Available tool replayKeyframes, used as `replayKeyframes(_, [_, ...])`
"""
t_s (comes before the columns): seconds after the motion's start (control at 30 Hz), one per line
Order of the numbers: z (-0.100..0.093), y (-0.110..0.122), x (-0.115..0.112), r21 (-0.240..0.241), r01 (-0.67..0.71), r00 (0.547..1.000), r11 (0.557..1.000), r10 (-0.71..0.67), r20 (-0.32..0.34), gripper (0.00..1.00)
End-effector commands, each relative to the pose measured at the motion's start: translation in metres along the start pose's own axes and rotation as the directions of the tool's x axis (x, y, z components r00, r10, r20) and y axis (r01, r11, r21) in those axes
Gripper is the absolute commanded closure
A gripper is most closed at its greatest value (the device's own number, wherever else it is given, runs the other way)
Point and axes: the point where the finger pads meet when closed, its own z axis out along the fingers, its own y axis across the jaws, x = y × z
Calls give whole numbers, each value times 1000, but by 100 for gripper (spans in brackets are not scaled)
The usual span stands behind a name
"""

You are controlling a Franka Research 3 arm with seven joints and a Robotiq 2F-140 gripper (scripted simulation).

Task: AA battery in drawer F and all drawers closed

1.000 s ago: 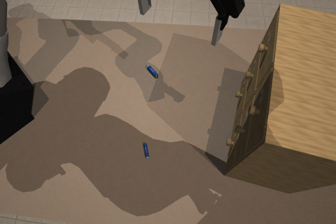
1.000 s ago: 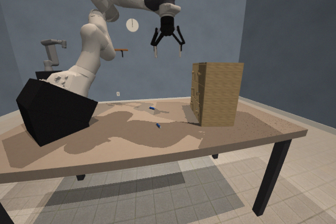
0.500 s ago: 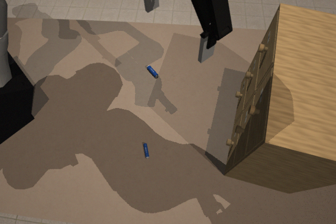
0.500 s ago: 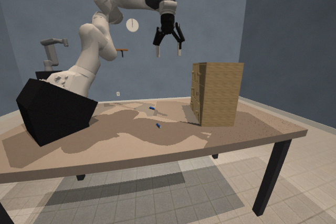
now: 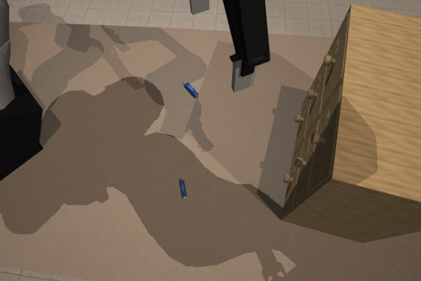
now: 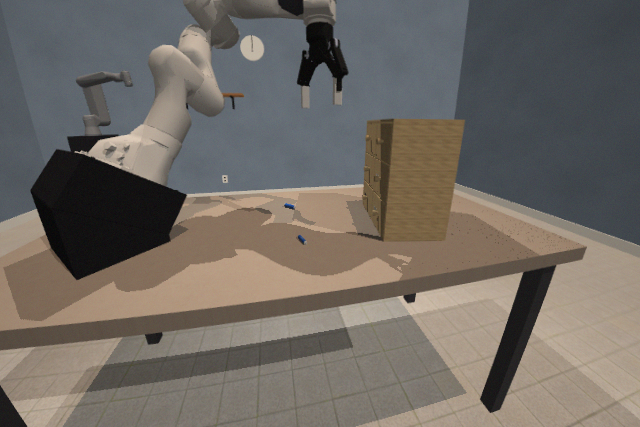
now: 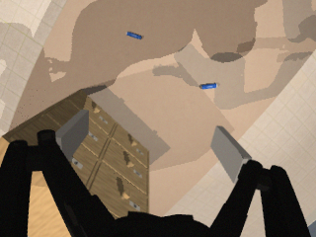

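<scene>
A blue battery lies on the table near the middle. Another blue battery lies apart from it, nearer the table edge in front of the exterior view. They look much alike; which is the AA cannot be told surely. The wooden chest stands upright, its knobbed drawer fronts facing the batteries. Its drawers look pushed in; the labels are too small to read. My gripper is open and empty, high above the table, higher than the chest top.
The arm's black base stands at the opposite end of the table from the chest. Small round knobs stick out from the drawer fronts. Shadows of the arm fall across both batteries' surroundings.
</scene>
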Motion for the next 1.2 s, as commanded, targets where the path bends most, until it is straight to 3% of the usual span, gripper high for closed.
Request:
replayKeyframes(0.0, [0,2,-2,-6,-121,993,993,121,-3,0])
replayKeyframes(0.07, [0,2,-2,-6,-121,993,993,121,-3,0])
replayKeyframes(0.1, [-1,-4,2,-6,-225,974,974,225,-4,0])
replayKeyframes(0.33, [-1,-4,2,-6,-225,974,974,225,-4,0])
replayKeyframes(0.37, [-2,-8,5,-5,-316,949,949,316,-4,0])
replayKeyframes(0.67, [-2,-8,5,-5,-316,949,949,316,-4,0])
replayKeyframes(0.7, [-3,-12,8,-5,-395,919,919,394,-5,0])
replayKeyframes(1.07, [-3,-12,8,-5,-395,919,919,394,-5,0])
replayKeyframes(1.1, [-4,-16,10,-5,-460,888,888,460,-5,0])
replayKeyframes(1.17, [-4,-16,10,-5,-460,888,888,460,-5,0])
